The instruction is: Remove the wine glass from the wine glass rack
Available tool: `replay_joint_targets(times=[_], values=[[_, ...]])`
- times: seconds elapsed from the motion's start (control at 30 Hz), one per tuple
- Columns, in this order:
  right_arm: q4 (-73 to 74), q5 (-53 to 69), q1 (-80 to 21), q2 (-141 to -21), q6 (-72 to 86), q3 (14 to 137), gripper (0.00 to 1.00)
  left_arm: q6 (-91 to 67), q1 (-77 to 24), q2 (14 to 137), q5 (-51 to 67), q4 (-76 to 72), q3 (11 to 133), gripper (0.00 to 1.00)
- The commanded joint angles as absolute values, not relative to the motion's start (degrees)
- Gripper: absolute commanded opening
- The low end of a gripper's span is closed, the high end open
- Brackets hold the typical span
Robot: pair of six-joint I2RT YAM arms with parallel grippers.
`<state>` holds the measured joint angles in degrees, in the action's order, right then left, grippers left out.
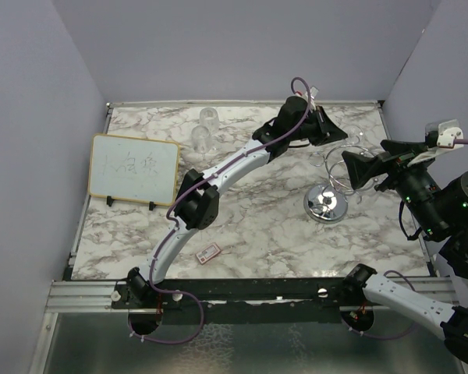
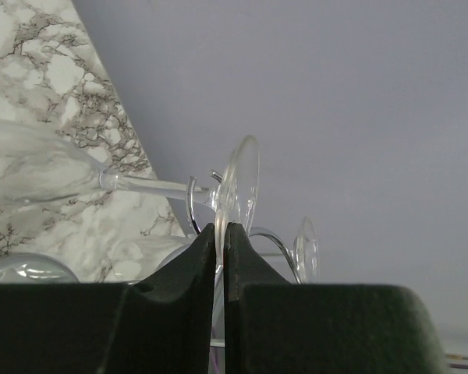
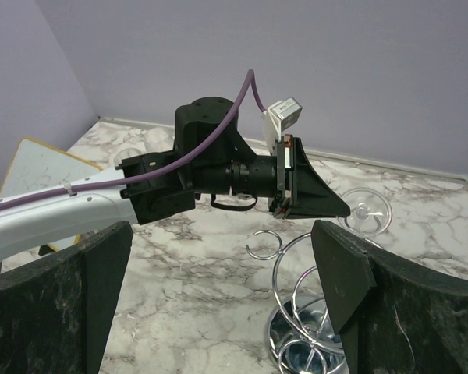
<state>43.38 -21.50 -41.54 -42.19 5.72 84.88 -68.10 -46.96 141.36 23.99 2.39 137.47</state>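
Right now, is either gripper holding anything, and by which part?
The left gripper pinches the wine glass by its foot's edge; the right gripper holds nothing.

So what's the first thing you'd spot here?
The left gripper pinches the round foot of a wine glass hanging on the shiny wine glass rack, at the right of the marble table. The right gripper hovers wide open close by. A whiteboard stands at the left.
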Motion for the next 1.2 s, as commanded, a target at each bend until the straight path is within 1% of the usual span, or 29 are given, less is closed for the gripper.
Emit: replay_joint_targets(times=[0.0,0.3,0.7,0.97,1.17], values=[[41.6,-21.1,-41.7,-41.6,5.5,84.4,1.0,-69.8,-46.9,139.5,23.6,1.4,137.8,0.06],[41.2,-20.9,-41.7,-41.7,5.6,84.2,1.0,-74.5,-46.6,140.3,23.5,-2.7,138.2,0.0],[40.9,-20.6,-41.7,-41.5,6.0,84.0,1.0,-80.3,-46.5,142.6,23.9,-9.1,139.2,0.0],[40.5,-20.4,-41.7,-41.5,6.2,84.1,1.0,-81.7,-46.1,144.7,22.9,-9.6,141.6,0.0],[40.5,-20.1,-41.7,-41.7,6.4,84.0,1.0,-81.7,-43.8,145.6,22.0,-10.4,143.5,0.0]])
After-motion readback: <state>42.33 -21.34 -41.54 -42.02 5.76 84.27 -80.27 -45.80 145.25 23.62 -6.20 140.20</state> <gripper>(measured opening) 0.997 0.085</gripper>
